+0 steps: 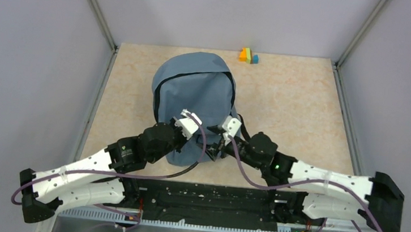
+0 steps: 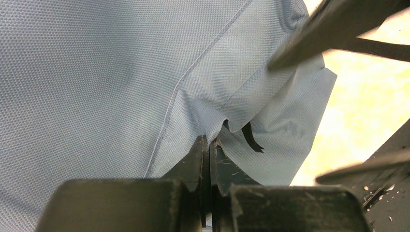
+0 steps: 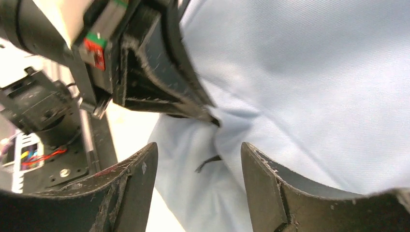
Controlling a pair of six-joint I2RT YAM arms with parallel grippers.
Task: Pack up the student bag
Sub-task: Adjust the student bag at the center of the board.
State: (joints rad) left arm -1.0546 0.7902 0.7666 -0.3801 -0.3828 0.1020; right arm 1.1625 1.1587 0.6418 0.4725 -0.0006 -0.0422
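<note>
The grey-blue student bag (image 1: 194,92) lies flat in the middle of the table, its top pointing away from the arms. My left gripper (image 1: 204,138) is shut on a pinch of the bag's fabric (image 2: 212,126) near its lower edge. A short black tab (image 2: 251,137) hangs beside the pinch. My right gripper (image 1: 216,145) is open, its fingers (image 3: 261,174) standing on either side of the same fold of the bag (image 3: 309,77), right beside the left gripper (image 3: 212,121). The black tab (image 3: 208,162) shows between them.
A small stack of coloured blocks (image 1: 248,55), orange, yellow, green and blue, stands at the far edge of the table (image 1: 295,107). Grey walls close in the table on three sides. A black strap (image 1: 244,125) trails from the bag's right side.
</note>
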